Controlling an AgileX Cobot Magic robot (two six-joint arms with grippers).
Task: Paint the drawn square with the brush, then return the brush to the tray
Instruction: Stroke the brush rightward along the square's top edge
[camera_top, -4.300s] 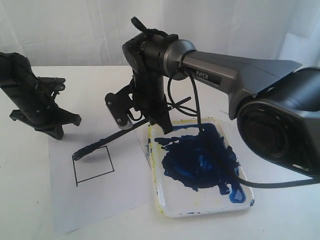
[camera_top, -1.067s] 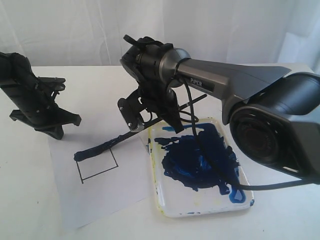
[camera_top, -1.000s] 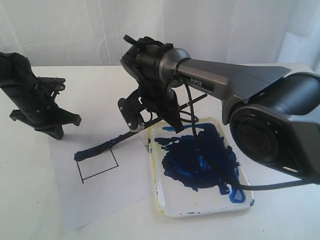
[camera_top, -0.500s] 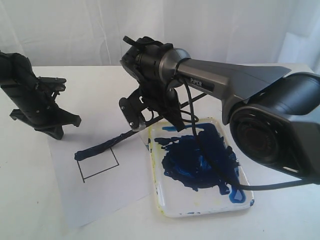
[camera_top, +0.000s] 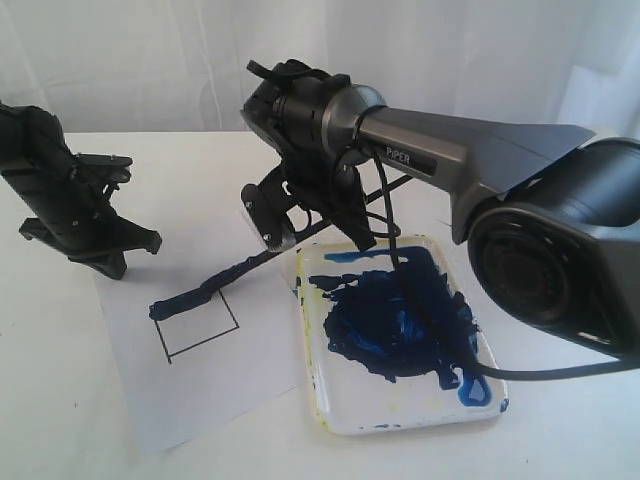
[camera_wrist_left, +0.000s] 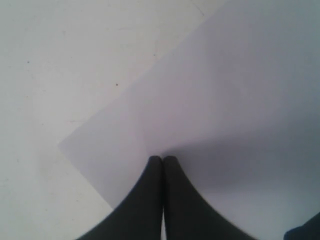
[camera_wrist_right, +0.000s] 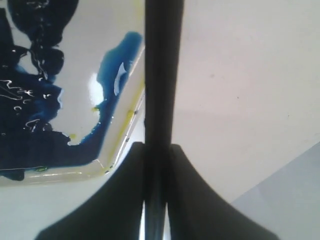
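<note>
— Where's the tray (camera_top: 400, 426)?
— Just right of the paper sheet (camera_top: 220, 392); the drawn square (camera_top: 198, 328) lies on that sheet.
— The brush (camera_top: 216, 285)?
— Slanting from my right claw (camera_top: 278, 234) down to the square's far edge. My left claw (camera_wrist_left: 163, 160) is at the sheet's far left corner.

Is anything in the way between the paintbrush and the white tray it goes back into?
Nothing visible. The right gripper holds the brush, its tip at the drawn square's corner; only bare paper lies between it and the tray.
</note>
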